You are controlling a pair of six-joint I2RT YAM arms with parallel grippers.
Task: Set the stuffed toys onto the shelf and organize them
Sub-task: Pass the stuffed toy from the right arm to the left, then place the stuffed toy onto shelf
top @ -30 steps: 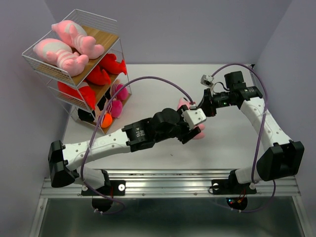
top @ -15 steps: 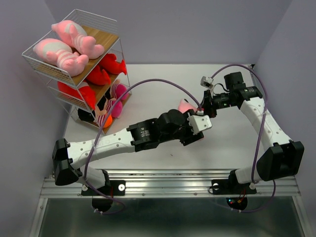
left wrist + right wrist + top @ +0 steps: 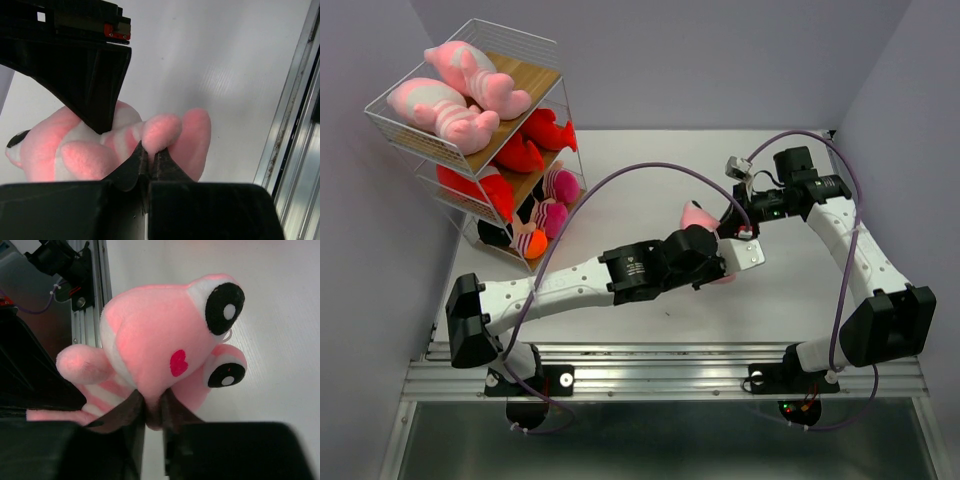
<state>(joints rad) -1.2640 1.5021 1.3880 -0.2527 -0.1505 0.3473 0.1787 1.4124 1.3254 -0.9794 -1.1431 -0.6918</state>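
Little by way of writing: a small round emblem [image 3: 642,268] on the left arm's black joint, too small to read, and a red tag [image 3: 117,30] on the black housing in the left wrist view, lettering not legible. Out on the white table [image 3: 630,180], well apart from the shelf [image 3: 535,45], a pink frog toy [image 3: 697,214] with black-and-white eyes and a red heart on its cheek, caught between both pincers. Left gripper [image 3: 149,150] closed, fingers nearly together, pinching a pink limb of the toy. Right gripper [image 3: 154,405] likewise closed, nipping the plush just under the frog's head, eyes facing away from the aluminium rail [image 3: 92,285]. Up on the shelf, two pink striped plush animals [image 3: 450,110] side by side on the top board, red plush fish [image 3: 545,130] on the middle one, pink-striped dolls [image 3: 548,210] at the bottom tier's front edge
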